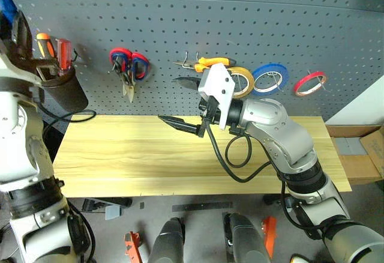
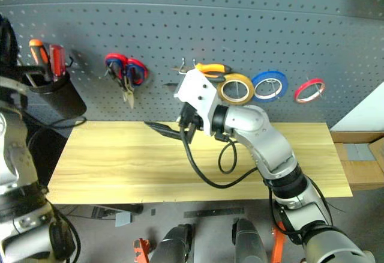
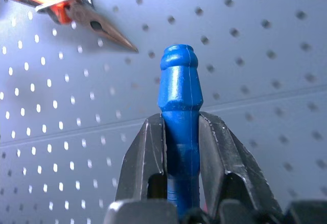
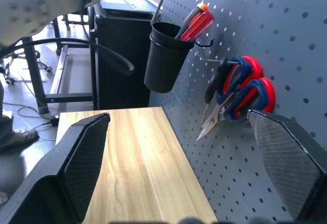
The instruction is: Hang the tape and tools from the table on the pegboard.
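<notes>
- Left wrist view gives me the left end effector (image 3: 181, 147) clamped on the blue screwdriver (image 3: 180, 88), its handle end sticking up between the fingers, close to the pegboard (image 3: 265, 55).
- Same view: the pliers (image 3: 76, 9) hang on a hook, nose pointing down along the board.
- From the head cameras, my left arm is raised at the left edge, beside a black cup (image 1: 65, 86) on the board that holds an orange and a red screwdriver.
- My right end effector (image 4: 179, 168) is wide open and empty, pointing sideways along the bench (image 1: 120, 155), above its surface.
- Hanging on the pegboard (image 1: 240, 17), going rightward: red-and-blue scissors (image 1: 129, 65), pliers (image 1: 207, 63), yellow roll (image 1: 242, 81), blue roll (image 1: 269, 78), red tape (image 1: 309, 83).
- One finger of my right end effector shows just below the pliers, partly hidden by my right wrist.
- I see no tools lying on the visible benchtop.
</notes>
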{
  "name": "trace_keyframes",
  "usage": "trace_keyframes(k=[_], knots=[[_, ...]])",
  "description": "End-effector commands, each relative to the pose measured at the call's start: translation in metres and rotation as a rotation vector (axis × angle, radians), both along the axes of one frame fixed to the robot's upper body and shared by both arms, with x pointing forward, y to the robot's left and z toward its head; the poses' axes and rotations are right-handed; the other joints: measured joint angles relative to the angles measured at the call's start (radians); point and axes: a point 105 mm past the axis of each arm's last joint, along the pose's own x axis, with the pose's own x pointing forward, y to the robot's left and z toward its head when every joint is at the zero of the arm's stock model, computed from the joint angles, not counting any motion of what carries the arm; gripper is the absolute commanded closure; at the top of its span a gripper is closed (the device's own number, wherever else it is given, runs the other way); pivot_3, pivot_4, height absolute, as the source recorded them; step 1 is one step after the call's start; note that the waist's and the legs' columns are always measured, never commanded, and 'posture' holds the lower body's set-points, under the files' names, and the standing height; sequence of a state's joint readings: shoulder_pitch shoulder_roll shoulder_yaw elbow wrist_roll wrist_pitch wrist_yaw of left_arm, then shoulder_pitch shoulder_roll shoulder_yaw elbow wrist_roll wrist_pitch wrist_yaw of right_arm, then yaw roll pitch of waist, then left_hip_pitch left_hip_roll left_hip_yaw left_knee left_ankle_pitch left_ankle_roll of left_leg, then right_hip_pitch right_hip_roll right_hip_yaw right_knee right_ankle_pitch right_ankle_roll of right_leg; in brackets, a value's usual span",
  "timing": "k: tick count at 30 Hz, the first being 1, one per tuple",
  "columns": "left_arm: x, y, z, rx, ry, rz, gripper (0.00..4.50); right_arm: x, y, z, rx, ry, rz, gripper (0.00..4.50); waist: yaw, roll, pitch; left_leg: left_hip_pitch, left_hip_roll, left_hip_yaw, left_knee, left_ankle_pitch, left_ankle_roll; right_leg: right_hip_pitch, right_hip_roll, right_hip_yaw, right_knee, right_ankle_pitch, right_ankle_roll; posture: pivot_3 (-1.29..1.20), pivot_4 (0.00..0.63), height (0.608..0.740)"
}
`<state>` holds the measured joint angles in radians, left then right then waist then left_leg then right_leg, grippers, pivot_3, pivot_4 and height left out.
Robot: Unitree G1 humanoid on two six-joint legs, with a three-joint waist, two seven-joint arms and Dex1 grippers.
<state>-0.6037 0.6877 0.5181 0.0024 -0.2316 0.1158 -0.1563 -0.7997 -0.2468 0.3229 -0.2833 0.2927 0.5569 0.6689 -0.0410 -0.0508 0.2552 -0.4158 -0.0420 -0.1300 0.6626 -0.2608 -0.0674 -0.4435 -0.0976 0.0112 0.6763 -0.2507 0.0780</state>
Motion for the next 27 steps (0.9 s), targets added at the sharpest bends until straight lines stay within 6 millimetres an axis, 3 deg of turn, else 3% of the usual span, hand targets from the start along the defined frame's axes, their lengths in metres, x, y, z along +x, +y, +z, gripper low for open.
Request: trace_keyframes(k=[1, 6, 14, 26, 27], knots=[[-0.001, 0.006, 0.012, 0.043, -0.058, 0.016, 3.97, -0.003, -0.001, 0.014, 0.039, -0.055, -0.003, 0.0, -0.003, 0.0, -0.004, 0.0, 0.0, 0.0, 0.0, 0.0, 0.0, 0.0, 0.0, 0.0, 0.0, 0.0, 0.0, -0.02, 0.141, 0.74], [0.015, 0.015, -0.003, 0.001, -0.038, 0.023, 3.97, -0.004, 0.0, 0.013, 0.042, -0.048, -0.001, 0.0, -0.012, -0.001, -0.013, 0.0, 0.0, -0.001, 0.0, 0.0, 0.0, 0.0, 0.0, 0.0, 0.0, 0.0, 0.0, -0.02, 0.146, 0.74], [0.02, 0.022, -0.023, -0.017, -0.046, 0.068, 3.97, -0.006, 0.0, 0.011, 0.037, -0.036, 0.011, 0.0, -0.017, -0.001, -0.014, 0.0, 0.0, -0.002, 0.002, 0.0, -0.001, 0.0, 0.0, -0.001, 0.002, 0.0, 0.0, -0.02, 0.158, 0.74], [0.008, 0.027, -0.031, -0.107, -0.114, 0.089, 0.16, -0.007, -0.004, 0.009, 0.029, -0.04, 0.013, 0.0, -0.02, -0.001, -0.017, 0.001, 0.0, -0.002, 0.002, 0.0, -0.001, 0.0, 0.0, 0.0, 0.004, 0.0, -0.001, -0.04, 0.157, 0.74], [0.006, 0.025, -0.028, -0.113, -0.131, 0.087, 0.16, -0.007, -0.005, 0.011, 0.038, -0.044, 0.012, 0.0, -0.02, -0.001, -0.018, 0.001, 0.0, -0.002, 0.002, 0.0, -0.001, 0.0, 0.0, 0.0, 0.004, 0.0, -0.001, -0.04, 0.156, 0.74]])
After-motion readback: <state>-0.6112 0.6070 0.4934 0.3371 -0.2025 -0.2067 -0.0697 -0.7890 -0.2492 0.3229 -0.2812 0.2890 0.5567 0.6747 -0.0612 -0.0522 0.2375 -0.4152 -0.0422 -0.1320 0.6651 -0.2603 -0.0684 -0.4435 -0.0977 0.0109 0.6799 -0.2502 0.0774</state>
